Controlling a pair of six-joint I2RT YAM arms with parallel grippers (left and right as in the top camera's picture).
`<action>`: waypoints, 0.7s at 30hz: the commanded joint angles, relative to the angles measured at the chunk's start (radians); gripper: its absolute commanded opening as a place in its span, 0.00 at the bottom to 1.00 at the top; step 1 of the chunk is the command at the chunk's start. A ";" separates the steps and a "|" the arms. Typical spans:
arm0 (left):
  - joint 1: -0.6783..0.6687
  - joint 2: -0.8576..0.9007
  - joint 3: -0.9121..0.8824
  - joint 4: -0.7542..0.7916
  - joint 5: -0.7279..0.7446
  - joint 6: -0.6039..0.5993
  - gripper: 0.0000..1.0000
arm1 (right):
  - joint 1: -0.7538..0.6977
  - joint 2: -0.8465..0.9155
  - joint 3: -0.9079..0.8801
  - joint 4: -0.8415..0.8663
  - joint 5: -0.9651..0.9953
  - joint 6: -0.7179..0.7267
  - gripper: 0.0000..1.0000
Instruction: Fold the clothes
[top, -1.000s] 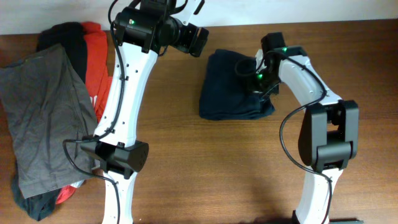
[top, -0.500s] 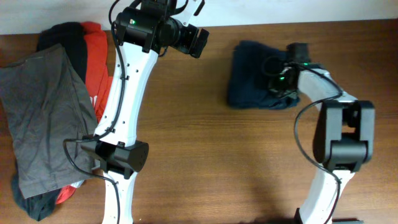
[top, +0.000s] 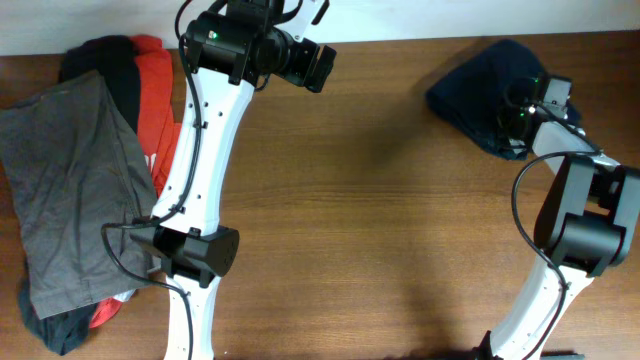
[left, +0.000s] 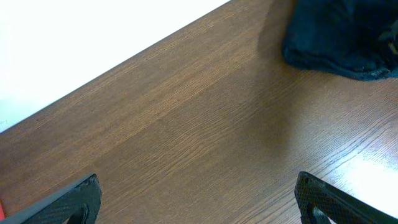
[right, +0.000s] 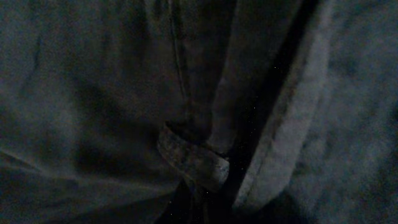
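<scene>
Navy shorts (top: 468, 92) are bunched under R gripper (top: 520, 116), jaws shut; L gripper (left: 199, 200) is held w/ jaws spread wide

A brown wood-grain worktop (top: 400, 230) fills nearly the whole overhead view, its grain running left to right. Along its far edge runs a plain white wall (top: 80, 22). In the left wrist view, bright glare lies on the worktop's lower right.

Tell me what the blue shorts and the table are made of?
The shorts look like soft woven cloth, dark navy and matte: they crumple in folds and show a stitched seam close up. The table looks like wood, or a wood-look top, brown with grain lines and a slight sheen.
</scene>
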 joint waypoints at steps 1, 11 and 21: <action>-0.001 -0.008 -0.008 0.006 -0.008 0.016 0.99 | -0.021 0.092 -0.013 -0.003 0.103 0.375 0.04; -0.001 -0.008 -0.008 0.013 -0.008 0.016 0.99 | -0.021 0.146 -0.013 0.131 0.165 0.721 0.04; -0.001 -0.008 -0.008 0.018 -0.008 0.016 0.99 | -0.021 0.144 -0.012 0.236 0.145 0.574 0.25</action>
